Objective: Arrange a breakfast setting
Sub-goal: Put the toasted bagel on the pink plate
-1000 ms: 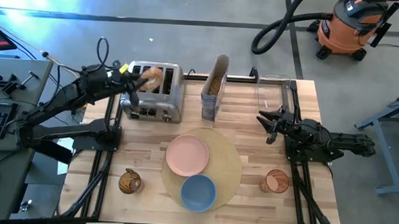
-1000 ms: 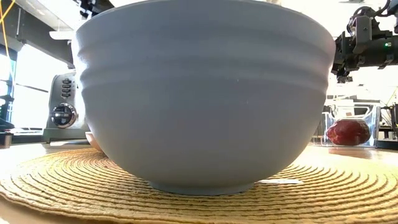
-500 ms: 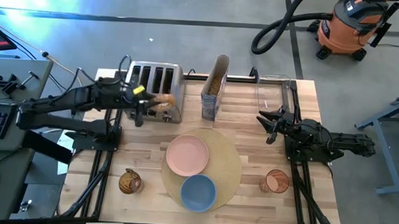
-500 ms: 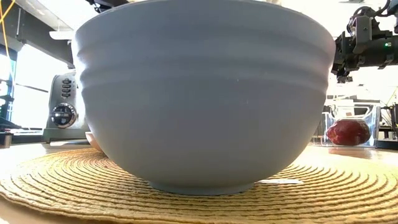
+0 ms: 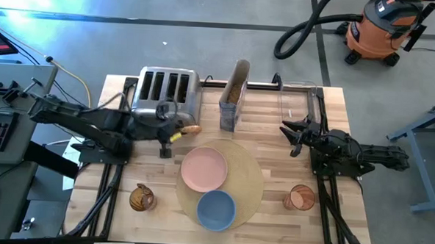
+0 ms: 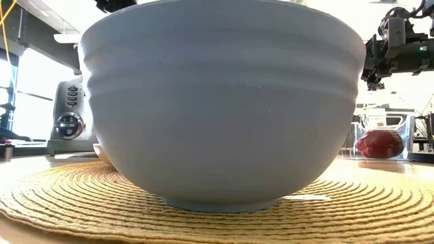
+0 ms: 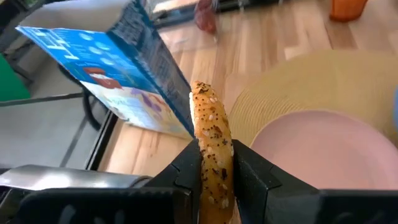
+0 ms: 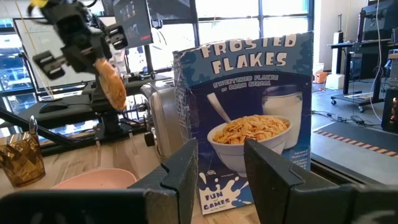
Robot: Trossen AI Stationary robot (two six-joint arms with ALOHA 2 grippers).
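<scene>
My left gripper (image 5: pixel 179 129) is shut on a seeded tan bagel half (image 5: pixel 191 128) in the air, in front of the steel toaster (image 5: pixel 166 94) and just beyond the far left of the pink plate (image 5: pixel 204 169). The plate and the blue bowl (image 5: pixel 216 209) rest on the round tan placemat (image 5: pixel 248 184). A red fruit (image 6: pixel 380 144) lies in a clear bin (image 5: pixel 296 100) at the far right. My right gripper (image 5: pixel 293 134) waits open near that bin, holding nothing. My left gripper pinches the bagel half by its two flat faces (image 7: pixel 214 158) between its two fingers, at one end of the slice. The fingers slant down from the table's left. The bagel stands edge-on, sticks out past the fingertips and hangs clear of the table (image 8: pixel 111 84).
A Frosted Flakes cereal box (image 8: pixel 249 112) stands at the far middle, right of the toaster. An amber glass (image 5: pixel 300 197) sits at the near right and another amber one (image 5: pixel 142 198) at the near left. Bare wood lies between plate and toaster.
My left gripper has carried the bagel half from over the toaster's top down and toward the near edge and the right, ending close to the pink plate. The wrist has rolled on the way, and the fingers have stayed shut on the bagel.
</scene>
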